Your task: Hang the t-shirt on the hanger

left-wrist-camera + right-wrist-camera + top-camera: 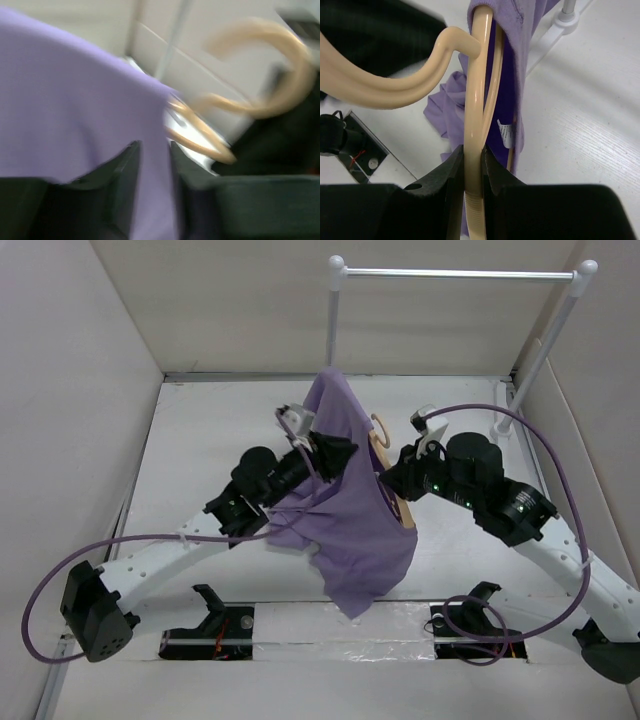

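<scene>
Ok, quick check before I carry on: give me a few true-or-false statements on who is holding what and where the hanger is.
1. The right arm's fingers are clamped on the thin pale beige wooden hanger. True.
2. The purple fabric t-shirt lies flat on the white table. False: it is lifted, draped over the hanger between the two arms.
3. The hanger's hook is hung on the white-and-metal clothes rack. False: the hanger is held in front of the rack, and the rack's bar is bare.
4. Purple fabric runs between the left arm's fingers. True, though that wrist view is blurred.
</scene>
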Robot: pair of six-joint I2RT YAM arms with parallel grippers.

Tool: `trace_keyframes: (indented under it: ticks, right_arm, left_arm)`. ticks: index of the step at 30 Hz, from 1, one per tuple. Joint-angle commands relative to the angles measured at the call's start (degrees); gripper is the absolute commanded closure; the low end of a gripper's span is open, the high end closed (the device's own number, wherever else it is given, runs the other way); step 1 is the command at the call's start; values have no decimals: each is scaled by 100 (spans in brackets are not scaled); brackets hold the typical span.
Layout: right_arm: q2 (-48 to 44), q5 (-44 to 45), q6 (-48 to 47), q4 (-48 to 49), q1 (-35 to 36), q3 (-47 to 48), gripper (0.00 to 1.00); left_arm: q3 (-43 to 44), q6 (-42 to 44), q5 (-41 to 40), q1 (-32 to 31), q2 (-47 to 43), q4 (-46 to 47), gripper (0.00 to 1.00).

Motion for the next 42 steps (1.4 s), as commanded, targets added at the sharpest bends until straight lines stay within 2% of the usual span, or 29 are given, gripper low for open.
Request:
trace_keyframes:
  ticks: [1, 4, 6, 12, 20, 21, 22, 24, 25, 26, 29, 35, 42]
  right_arm:
    - [52, -211, -104, 418, -73, 298, 100]
    - [122, -282, -104, 462, -73, 298, 100]
    - [79, -291, -51, 524, -73, 254, 100]
    - [-1, -370, 1, 568, -126, 175, 100]
    - [-36, -440, 2, 577, -126, 131, 100]
    - [-45, -458, -7, 560, -126, 140, 100]
    - [-53, -449, 2, 551, -126, 114, 100]
    - [-115, -423, 10, 577, -126, 78, 100]
    - [-115, -396, 2, 568, -126, 61, 100]
    - [-106, -387, 2, 542, -126, 69, 100]
    - [-132, -396, 19, 551, -126, 8, 100]
    - [-203, -379, 37, 436, -126, -97, 100]
    - [-247, -335, 107, 50, 24, -203, 100]
  left_arm:
    - [183, 560, -45, -749, 170, -201, 67]
    - [315, 579, -248, -751, 311, -316, 60]
    - [455, 587, -720, -751, 372, -403, 60]
    - [552, 578, -1389, -751, 408, -316, 60]
    - [790, 684, -1416, -751, 645, -202, 59]
    - [808, 684, -1495, -751, 671, -176, 61]
    - [808, 693, -1513, -751, 672, -140, 71]
    - [843, 728, -1636, -751, 663, -123, 83]
    - [852, 728, -1663, -751, 645, -123, 95]
    - [843, 737, -1663, -751, 628, -70, 100]
    - [852, 763, -1671, -751, 575, -35, 100]
    - [842, 860, -2514, -751, 224, 71, 100]
    - [1405, 719, -2270, 57, 258, -491, 100]
